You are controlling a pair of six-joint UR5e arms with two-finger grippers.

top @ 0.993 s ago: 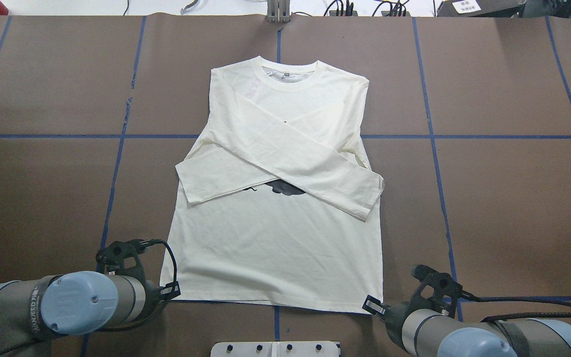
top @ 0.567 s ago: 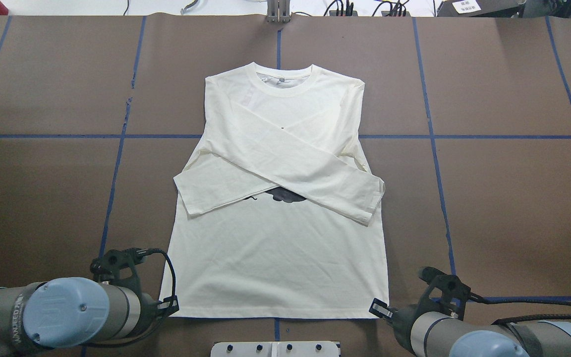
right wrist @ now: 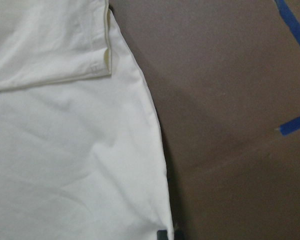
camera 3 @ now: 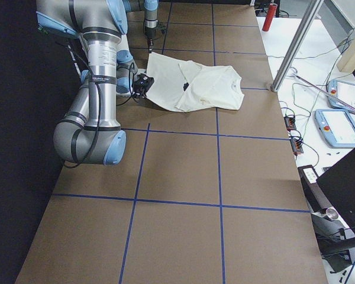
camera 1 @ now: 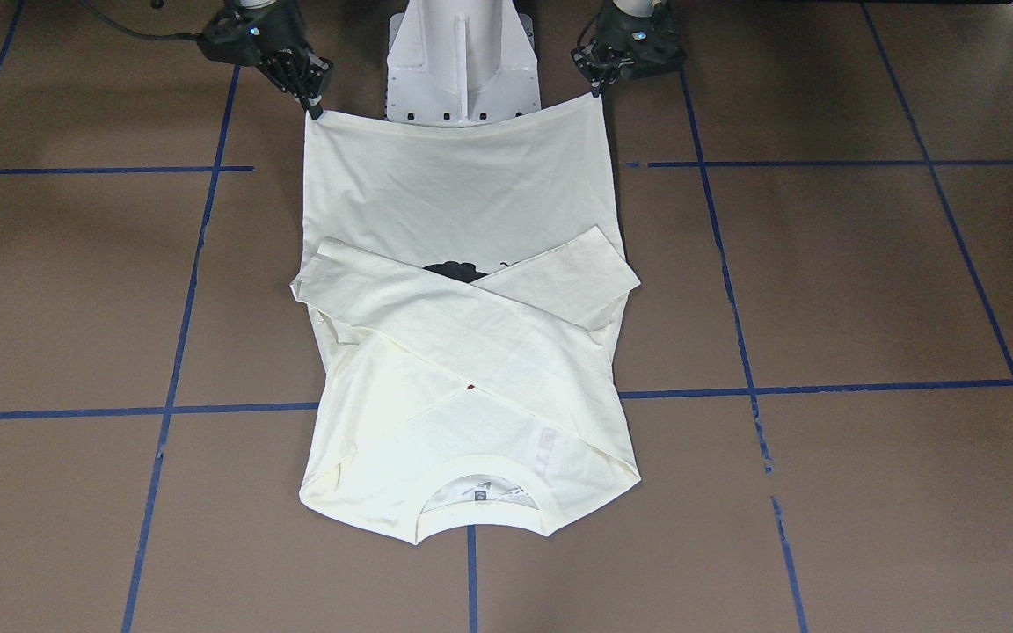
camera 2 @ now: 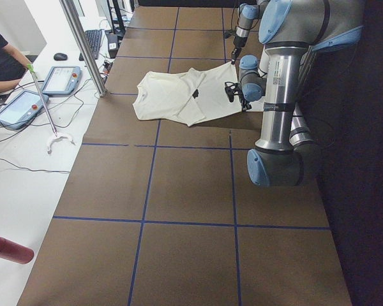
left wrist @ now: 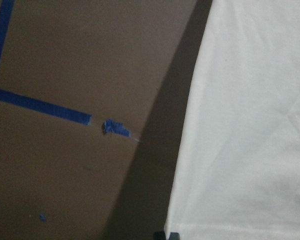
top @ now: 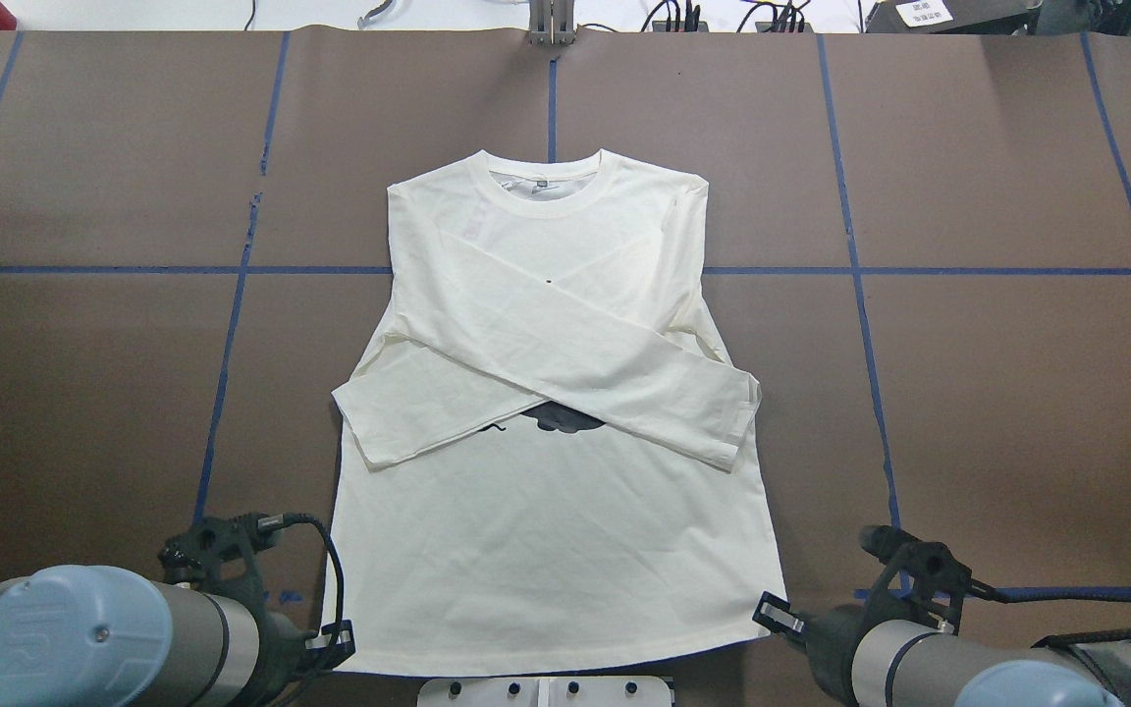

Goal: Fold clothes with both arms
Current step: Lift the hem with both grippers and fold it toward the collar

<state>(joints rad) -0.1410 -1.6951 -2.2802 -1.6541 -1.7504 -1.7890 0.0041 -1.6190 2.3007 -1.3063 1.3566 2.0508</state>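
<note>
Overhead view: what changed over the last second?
The shirt slid toward the robot, its collar end drifting slightly to the robot's left, as the left gripper and right gripper, pinching the hem corners, pulled back toward the base. Nothing was grabbed or released. The sleeves stay crossed over the chest.

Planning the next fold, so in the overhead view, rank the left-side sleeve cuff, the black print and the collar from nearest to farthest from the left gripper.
From the left gripper:
1. sleeve cuff, on its own side
2. black print, middle of the shirt
3. collar, far end
</note>
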